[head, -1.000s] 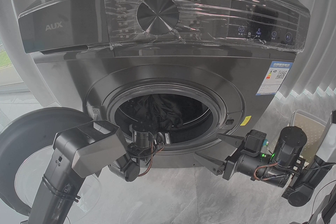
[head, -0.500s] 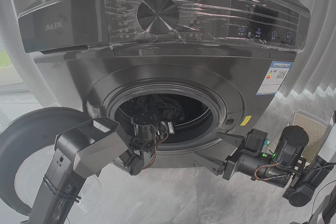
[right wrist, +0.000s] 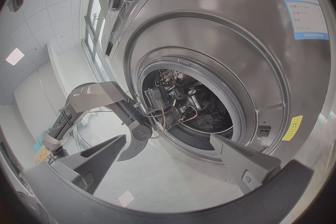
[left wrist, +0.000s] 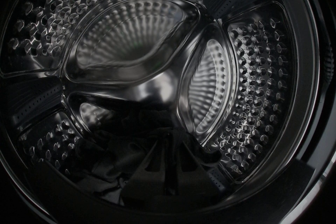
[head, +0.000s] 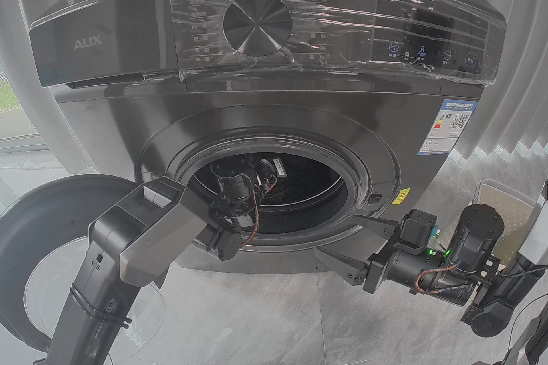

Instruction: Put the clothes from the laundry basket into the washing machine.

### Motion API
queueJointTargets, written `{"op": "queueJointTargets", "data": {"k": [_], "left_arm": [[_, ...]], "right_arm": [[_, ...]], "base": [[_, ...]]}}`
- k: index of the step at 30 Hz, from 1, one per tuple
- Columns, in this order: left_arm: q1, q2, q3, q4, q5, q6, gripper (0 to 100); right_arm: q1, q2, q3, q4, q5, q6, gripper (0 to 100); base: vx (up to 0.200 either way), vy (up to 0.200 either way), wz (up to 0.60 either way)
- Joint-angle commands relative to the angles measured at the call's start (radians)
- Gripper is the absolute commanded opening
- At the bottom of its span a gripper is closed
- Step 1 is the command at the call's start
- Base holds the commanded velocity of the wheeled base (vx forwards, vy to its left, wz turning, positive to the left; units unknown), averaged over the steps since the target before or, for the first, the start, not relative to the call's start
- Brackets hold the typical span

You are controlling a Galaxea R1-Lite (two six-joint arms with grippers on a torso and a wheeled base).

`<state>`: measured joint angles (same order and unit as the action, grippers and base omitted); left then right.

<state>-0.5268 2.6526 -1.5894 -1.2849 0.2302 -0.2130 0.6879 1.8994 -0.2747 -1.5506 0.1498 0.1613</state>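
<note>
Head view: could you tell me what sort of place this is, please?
Likely a home-style laundry area: a front-loading washing machine with its door swung open, a pale laundry basket on the tiled floor, and curtains behind.

Left arm (head: 149, 226) pushes forward and up, wrist now inside the washing machine (head: 274, 109) door opening. Dark clothes (left wrist: 113, 161) leave the opening, now low in the drum.

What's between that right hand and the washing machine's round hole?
Nothing in the way: the right wrist view shows only bare floor and the door rim between the open right hand and the hole.
</note>
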Motion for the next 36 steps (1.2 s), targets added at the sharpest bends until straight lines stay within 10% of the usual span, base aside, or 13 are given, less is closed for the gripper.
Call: {"op": "queueJointTargets", "data": {"k": [1,4,5,20,36], "left_arm": [[0.008,0.030,-0.041,0.004,0.000,0.003,0],[0.013,0.030,-0.052,0.012,0.000,0.001,0],[0.016,0.030,-0.052,0.015,0.000,0.001,100],[0.011,0.029,-0.032,0.015,0.001,-0.006,100],[-0.016,-0.082,0.371,0.045,0.017,0.001,100]], "right_arm": [[-0.001,-0.002,0.000,0.000,0.001,0.000,100],[-0.001,-0.002,0.000,0.000,0.001,0.000,100],[0.001,-0.002,0.000,0.000,0.001,0.000,100],[-0.001,-0.009,0.000,0.000,0.001,0.000,100],[0.001,-0.011,-0.003,0.000,0.001,-0.002,100]], "base": [[0.000,0.000,0.00],[0.000,0.000,0.00],[0.000,0.000,0.00],[0.000,0.000,0.00],[0.000,0.000,0.00]]}}
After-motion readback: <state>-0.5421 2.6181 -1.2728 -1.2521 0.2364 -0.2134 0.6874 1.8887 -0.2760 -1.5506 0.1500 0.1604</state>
